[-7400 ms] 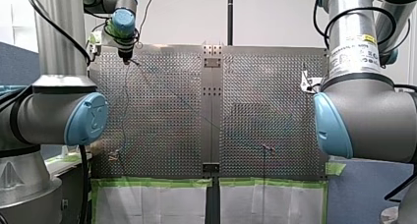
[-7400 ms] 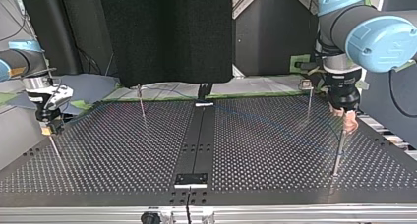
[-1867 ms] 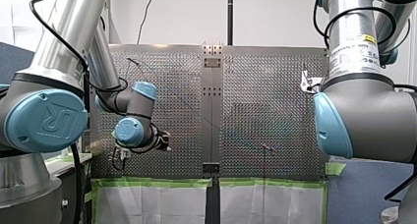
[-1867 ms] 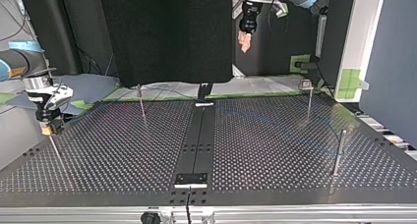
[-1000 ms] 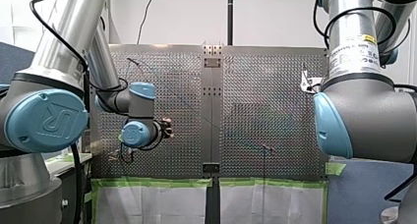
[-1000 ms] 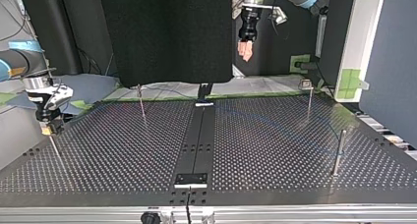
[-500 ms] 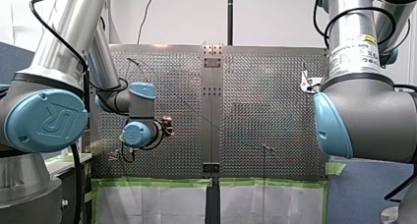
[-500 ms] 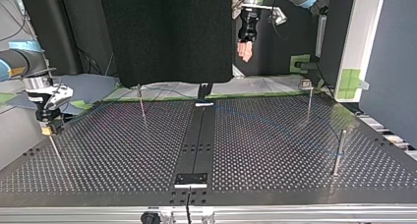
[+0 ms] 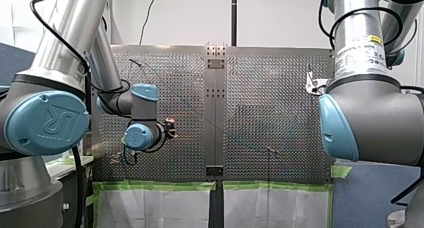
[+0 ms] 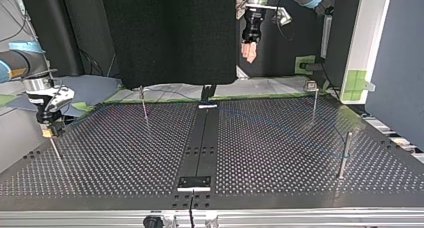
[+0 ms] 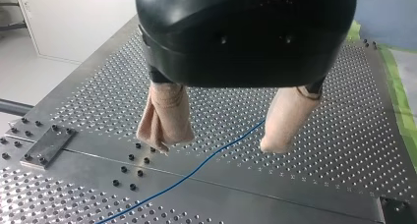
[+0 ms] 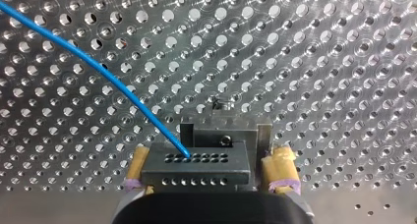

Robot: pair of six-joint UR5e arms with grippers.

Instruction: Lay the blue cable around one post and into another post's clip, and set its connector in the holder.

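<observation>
Pads (image 11: 164, 116) on my left gripper (image 11: 216, 144) stood apart, gripping nothing, above the table (image 11: 319, 111) at twelve o'clock in the top view. Blue cable (image 11: 196, 169) hung above it beneath them. My right gripper (image 12: 212, 155) sat at nine o'clock by the connector (image 12: 194, 170) (closed or not, I could not tell), cable end entering it.

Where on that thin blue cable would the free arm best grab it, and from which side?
Probably the straight stretch of the blue cable hanging over the table, from above, my left gripper open with one finger either side. It hangs clear and thin, so sideways fingers could pinch it too. Its end sits in the connector my right gripper holds.
</observation>
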